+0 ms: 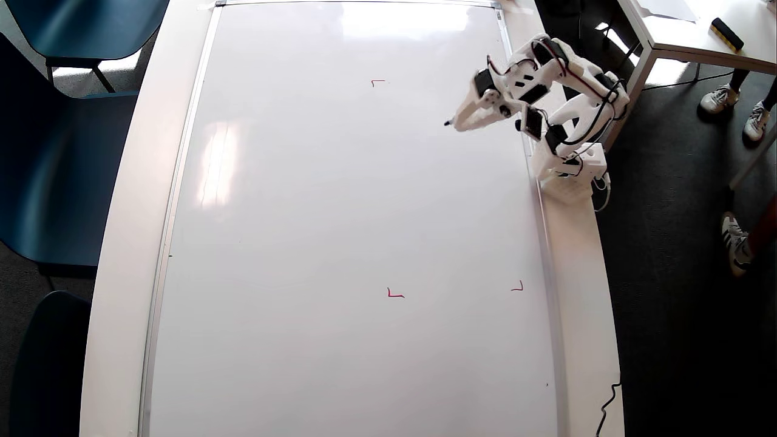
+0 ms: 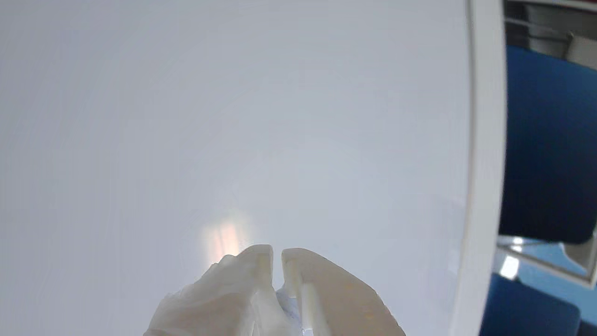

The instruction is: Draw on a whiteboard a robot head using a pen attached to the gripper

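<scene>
A white table [image 1: 115, 243] is seen from overhead on dark carpet [image 1: 668, 303]. Blue chairs [image 1: 54, 158] are placed along its left side. A second white table [image 1: 680, 42] is lit brightly at upper right.

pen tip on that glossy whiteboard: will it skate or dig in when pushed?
Likely skates: the whiteboard mirrors the room lights, so it looks smooth and hard. The pen is slim and sticks out past the hand, so it may flex or twist sideways a little.
</scene>
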Tool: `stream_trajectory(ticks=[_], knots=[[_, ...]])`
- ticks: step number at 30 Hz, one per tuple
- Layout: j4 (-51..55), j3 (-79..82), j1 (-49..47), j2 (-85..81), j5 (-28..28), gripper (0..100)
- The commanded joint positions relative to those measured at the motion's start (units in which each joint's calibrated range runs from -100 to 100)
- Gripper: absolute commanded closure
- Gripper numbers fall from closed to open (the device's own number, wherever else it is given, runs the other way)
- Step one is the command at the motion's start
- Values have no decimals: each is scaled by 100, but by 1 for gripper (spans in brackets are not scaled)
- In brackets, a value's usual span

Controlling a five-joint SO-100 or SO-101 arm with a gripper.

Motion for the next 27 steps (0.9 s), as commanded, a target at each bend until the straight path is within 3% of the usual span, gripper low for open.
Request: stream_trajectory(ticks=[1,18,23,27], knots=[[465,-539,-206,560,-16,99],[-117,-585,-817,2606,-32,99],[-1290,-621,-648,3092,-375,99],[-1238,-603,-515,3193,-381,99]])
